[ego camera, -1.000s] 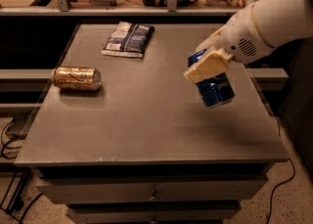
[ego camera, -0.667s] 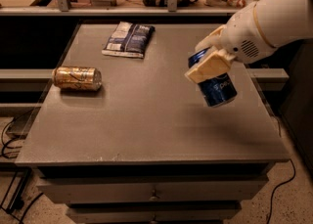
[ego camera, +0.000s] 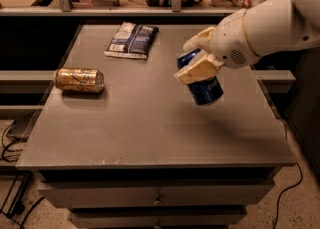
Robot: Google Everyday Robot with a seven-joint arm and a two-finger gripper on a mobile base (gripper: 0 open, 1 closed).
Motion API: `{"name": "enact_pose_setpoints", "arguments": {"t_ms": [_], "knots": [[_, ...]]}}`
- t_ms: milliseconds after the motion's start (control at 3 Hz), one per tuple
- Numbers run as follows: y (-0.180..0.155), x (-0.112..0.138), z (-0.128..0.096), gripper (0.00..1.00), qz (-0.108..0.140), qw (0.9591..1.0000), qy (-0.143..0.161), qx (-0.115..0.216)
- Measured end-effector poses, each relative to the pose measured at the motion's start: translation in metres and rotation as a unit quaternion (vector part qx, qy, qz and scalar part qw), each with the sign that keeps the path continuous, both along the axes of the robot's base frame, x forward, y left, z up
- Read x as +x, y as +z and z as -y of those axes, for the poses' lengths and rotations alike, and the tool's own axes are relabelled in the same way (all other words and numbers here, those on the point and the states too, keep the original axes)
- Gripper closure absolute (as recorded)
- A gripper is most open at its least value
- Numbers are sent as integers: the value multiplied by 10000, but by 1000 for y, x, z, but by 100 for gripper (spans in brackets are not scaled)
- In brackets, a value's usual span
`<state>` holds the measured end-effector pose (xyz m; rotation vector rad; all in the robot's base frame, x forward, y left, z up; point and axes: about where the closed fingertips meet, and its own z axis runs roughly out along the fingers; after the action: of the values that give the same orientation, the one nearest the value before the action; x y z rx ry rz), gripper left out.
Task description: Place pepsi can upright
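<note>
- Right of centre in the frame, the gripper hangs over the tabletop with its jaws clamped on the pepsi can, one cream finger across the upper side and one across the middle of the body.
- The pepsi can is tilted, its lower end pointing down and to the right. It appears to sit well clear of the surface.
- An aluminium can of this kind is likely light, thin-walled and smooth, so a hard squeeze could dent it and a loose one could let it slide. A hold across the middle of the body, as here, looks sound.
- Standing it up calls for turning it until the base is flat before letting go.
- The tabletop is grey, flat and matte, with bare room under the can.
- Well apart at the left, a gold can lies on its side, and a dark snack bag lies at the upper middle.
- Drawers sit below, and cables trail at the lower left.
</note>
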<state>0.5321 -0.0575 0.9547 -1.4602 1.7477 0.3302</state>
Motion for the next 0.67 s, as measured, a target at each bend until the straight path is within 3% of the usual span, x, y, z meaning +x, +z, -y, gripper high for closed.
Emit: {"name": "enact_pose_setpoints", "arguments": {"t_ms": [333,667], "knots": [[7,13,-23,100,710,9960,444,302],[21,21,-35,100,1353,9843,760,836]]}}
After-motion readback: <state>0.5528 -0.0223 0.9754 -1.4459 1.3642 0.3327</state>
